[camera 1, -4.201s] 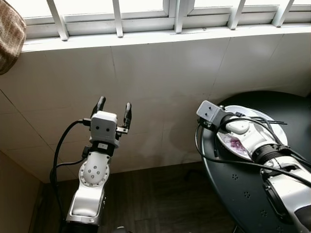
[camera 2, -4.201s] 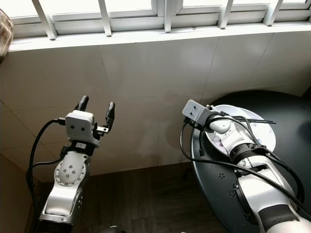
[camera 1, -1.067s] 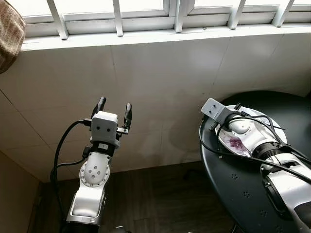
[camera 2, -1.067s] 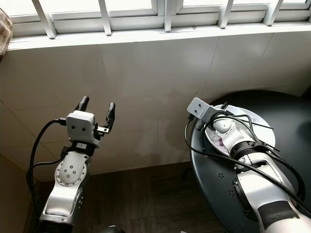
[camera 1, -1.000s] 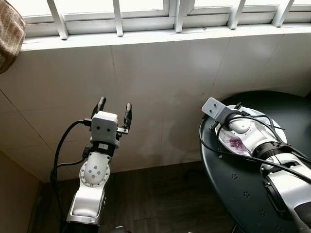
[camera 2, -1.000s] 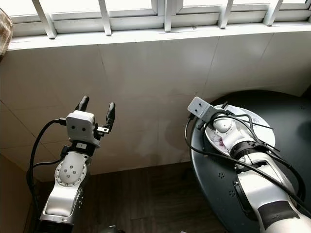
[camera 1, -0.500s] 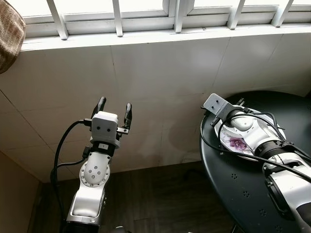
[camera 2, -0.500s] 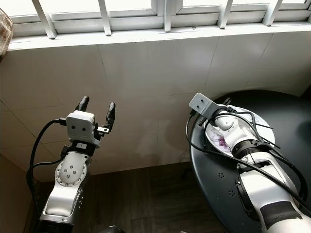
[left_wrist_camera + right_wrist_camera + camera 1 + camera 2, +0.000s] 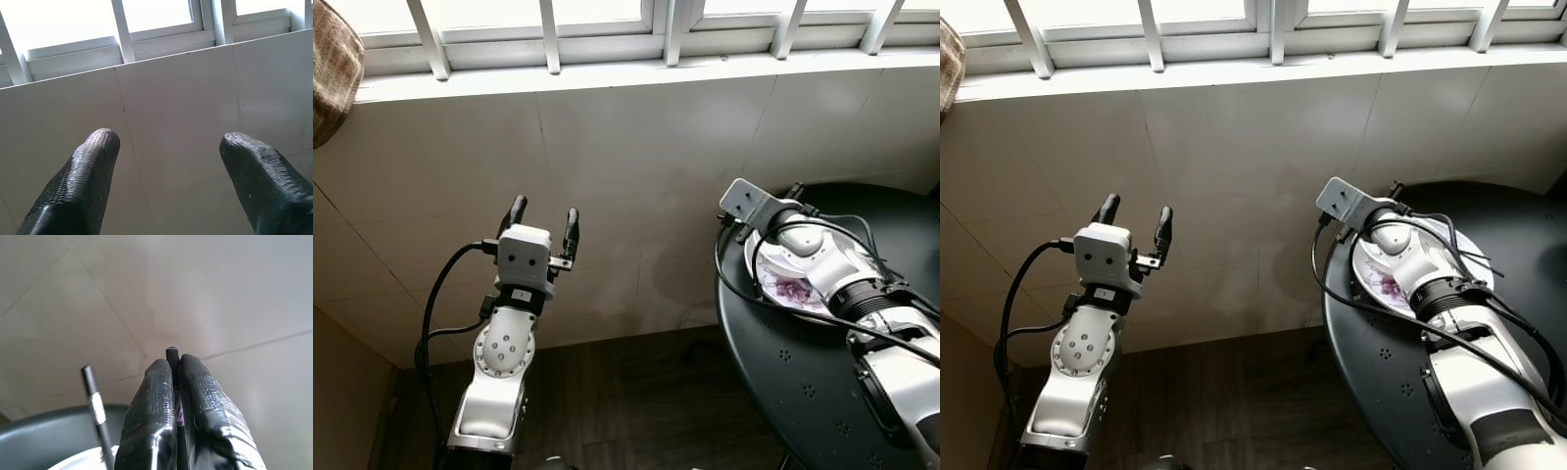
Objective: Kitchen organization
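Black and round, the table (image 9: 822, 392) fills the lower right of what we see through our head camera, set against a wall of pale tiles (image 9: 636, 176) under a white window sill (image 9: 607, 73). On the table, near its edge closest to the wall, lies a white plate (image 9: 783, 289) with a purple flower pattern. Our right arm reaches across the plate, hiding much of it.

Our right gripper (image 9: 175, 377) has its two black fingers (image 9: 151, 401) pressed together on a thin dark stick, a chopstick (image 9: 172, 354), whose squared tip pokes out just past the fingertips. A second chopstick (image 9: 95, 406), dark with a pale band, stands loose just beside the fingers, not clamped, with the plate rim and table edge showing below it. In the head views thin dark sticks (image 9: 1474, 257) show past the wrist over the plate.

Our left gripper (image 9: 543, 220) is raised in front of the tiled wall, well apart from the table, its fingers (image 9: 88, 171) spread wide and holding nothing. A brown woven cloth (image 9: 333, 69) hangs at the upper left corner by the window. Below the wall runs a dark wood floor (image 9: 636, 411).
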Motion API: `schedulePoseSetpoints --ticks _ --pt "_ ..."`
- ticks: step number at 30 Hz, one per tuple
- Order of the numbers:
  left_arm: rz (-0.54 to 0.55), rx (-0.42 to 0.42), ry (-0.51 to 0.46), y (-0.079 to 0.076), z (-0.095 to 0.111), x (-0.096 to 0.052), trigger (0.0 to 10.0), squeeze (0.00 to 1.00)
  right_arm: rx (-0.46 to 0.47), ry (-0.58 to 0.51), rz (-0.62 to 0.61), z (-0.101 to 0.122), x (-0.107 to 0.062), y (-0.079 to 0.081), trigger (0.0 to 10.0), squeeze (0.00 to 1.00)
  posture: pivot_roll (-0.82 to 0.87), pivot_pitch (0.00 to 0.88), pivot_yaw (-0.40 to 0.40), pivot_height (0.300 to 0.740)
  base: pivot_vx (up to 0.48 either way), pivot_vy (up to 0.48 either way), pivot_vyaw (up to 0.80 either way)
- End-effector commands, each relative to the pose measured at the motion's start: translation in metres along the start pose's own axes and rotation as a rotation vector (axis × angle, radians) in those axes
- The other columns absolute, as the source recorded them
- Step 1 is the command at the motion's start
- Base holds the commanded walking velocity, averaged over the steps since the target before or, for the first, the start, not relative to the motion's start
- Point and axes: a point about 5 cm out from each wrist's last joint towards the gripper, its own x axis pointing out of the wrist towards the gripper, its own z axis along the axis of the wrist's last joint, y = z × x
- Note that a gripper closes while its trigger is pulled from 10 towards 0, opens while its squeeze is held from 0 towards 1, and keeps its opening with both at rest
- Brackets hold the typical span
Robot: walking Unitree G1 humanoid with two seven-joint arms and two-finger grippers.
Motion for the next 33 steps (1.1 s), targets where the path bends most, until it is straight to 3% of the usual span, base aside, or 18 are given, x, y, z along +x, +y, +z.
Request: schedulePoseSetpoints --ticks 1,5,8,13,18,27,33 --pt "-0.012 0.000 0.015 -0.004 -0.002 0.000 10.0 0.00 -0.034 -0.002 -0.005 0.000 -0.002 -0.003 0.0 0.00 0.03 0.018 -0.054 0.740 0.000 0.000 0.00" --pt "-0.011 -0.002 0.014 -0.004 -0.002 0.000 10.0 0.00 -0.021 -0.016 -0.018 0.004 -0.003 -0.007 0.0 0.00 0.03 0.018 -0.055 0.740 0.000 0.000 0.00" --pt "-0.010 -0.004 0.013 -0.003 -0.002 0.000 10.0 0.00 0.127 -0.068 -0.049 0.016 -0.004 -0.018 0.0 0.00 0.03 0.018 -0.055 0.740 0.000 0.000 0.00" --pt "-0.012 -0.007 0.013 -0.003 -0.002 0.000 10.0 0.00 0.144 -0.110 -0.093 0.028 -0.006 -0.034 0.0 0.00 0.03 0.016 -0.053 0.740 0.000 0.000 0.00" --pt "-0.039 -0.043 0.023 -0.007 -0.003 0.000 10.0 0.00 0.265 -0.196 -0.096 0.050 -0.010 -0.046 0.0 0.00 0.03 0.015 -0.052 0.740 0.000 0.000 0.00" --pt "-0.038 -0.048 0.027 -0.007 -0.003 0.000 10.0 0.00 0.277 -0.268 -0.159 0.070 -0.020 -0.069 0.0 0.00 0.03 0.013 -0.051 0.740 0.000 0.000 0.00" --pt "-0.023 -0.064 0.036 -0.005 -0.005 0.000 10.0 0.00 0.386 -0.405 -0.203 0.093 -0.028 -0.078 0.0 0.00 0.02 0.013 -0.051 0.740 0.000 0.000 0.00"
